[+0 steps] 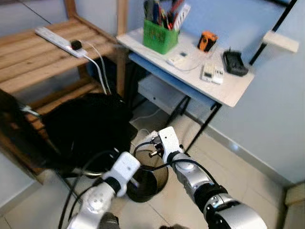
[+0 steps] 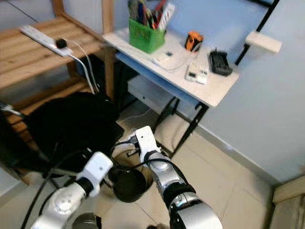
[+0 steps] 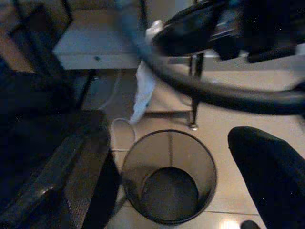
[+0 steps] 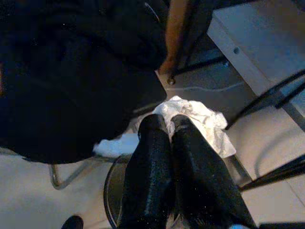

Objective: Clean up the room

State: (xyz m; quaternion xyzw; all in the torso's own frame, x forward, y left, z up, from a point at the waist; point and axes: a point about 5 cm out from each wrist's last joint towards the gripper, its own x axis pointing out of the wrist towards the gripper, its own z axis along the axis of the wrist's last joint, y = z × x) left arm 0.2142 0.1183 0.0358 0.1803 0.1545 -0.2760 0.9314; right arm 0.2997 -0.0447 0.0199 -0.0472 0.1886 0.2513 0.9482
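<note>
Right gripper (image 4: 169, 124) fingers pressed together, pinching a crumpled white tissue (image 4: 200, 121) at the tips, with the tissue hanging over and beside the rim of the black mesh bin (image 3: 169, 179). Left gripper (image 3: 267, 167) held near the bin on the opposite side, with both dark fingers visible, spread wide apart. Bin standing upright on the tiled floor (image 1: 238, 167), apparently holding nothing yet, just beside a black-covered chair in front of the wooden shelf (image 1: 43, 52). White desk (image 1: 228, 90) behind, carrying a green pen holder (image 1: 159, 36) and remote controls (image 1: 212, 74). Step in hand, by judgement: dropping the tissue into the bin. For a clean drop: centre the fingertips over the bin mouth rather than over its rim, lower slightly to shorten the fall, then part the fingers fully. Risk: part of the tissue draped outside the rim, likely to slide onto the floor on release. Keep the left arm clear of the bin edge to avoid tipping it.
</note>
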